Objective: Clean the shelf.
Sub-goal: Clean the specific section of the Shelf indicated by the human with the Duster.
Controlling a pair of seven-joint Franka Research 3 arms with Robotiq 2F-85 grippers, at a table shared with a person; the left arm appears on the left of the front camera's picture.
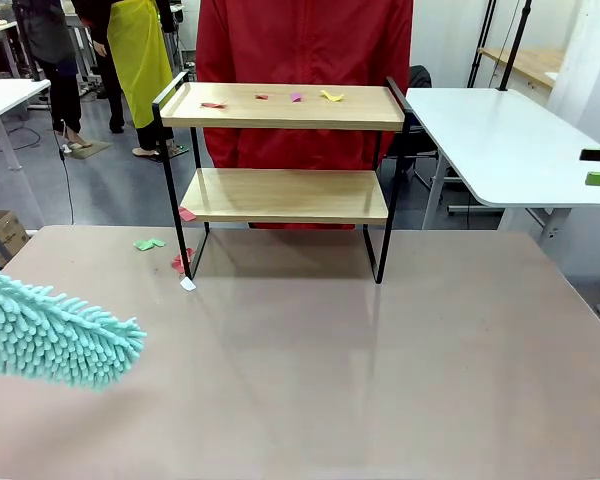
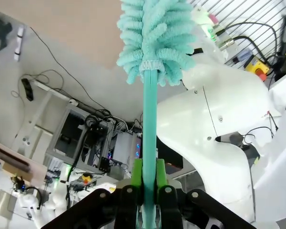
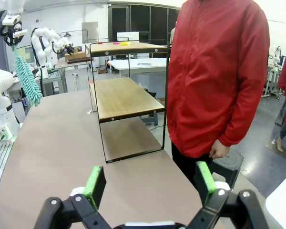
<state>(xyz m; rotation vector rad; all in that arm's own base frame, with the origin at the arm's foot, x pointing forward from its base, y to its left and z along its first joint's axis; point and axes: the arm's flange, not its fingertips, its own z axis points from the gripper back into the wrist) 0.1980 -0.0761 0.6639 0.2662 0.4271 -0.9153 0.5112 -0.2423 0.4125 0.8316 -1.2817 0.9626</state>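
On the table [image 1: 380, 370], two-board shelf [image 1: 285, 195]; perhaps paper scraps [image 1: 295, 97]

Bright, even indoor light comes from overhead; the brown table top [image 1: 400, 360] has a soft sheen with a faint reflection of the shelf [image 1: 285, 195] legs, and the shadow beneath the shelf is pale and soft-edged. The front view is sharp, though the fluffy teal duster [image 1: 50, 340] at its left edge looks slightly soft. Both wrist views bend straight lines towards their edges.
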